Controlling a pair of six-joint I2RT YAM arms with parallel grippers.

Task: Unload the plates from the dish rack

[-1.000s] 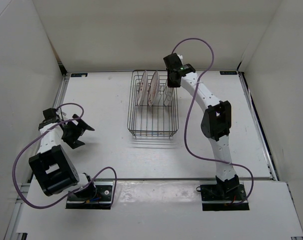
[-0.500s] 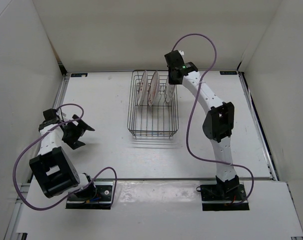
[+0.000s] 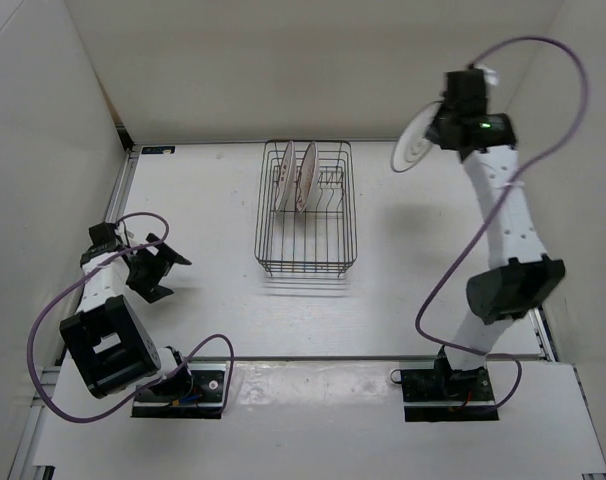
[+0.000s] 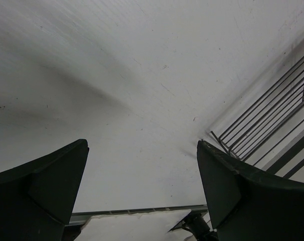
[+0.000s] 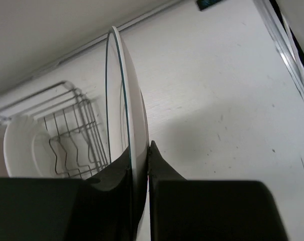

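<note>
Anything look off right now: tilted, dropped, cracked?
Nothing stands out. The right gripper pinches the grey-ringed plate by its rim, clear of the dish rack; two plates stand upright inside; the left gripper hangs open.

White walls (image 3: 283,60) enclose white table (image 3: 203,290).

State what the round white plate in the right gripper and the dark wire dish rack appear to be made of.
Round white plate: probably glazed ceramic, though melamine is possible; it has a smooth, glossy rim and a thin rigid edge between the right gripper's fingers. Dark wire dish rack: metal wire, likely coated or painted dark; the rods are thin, stiff and evenly bent.
</note>
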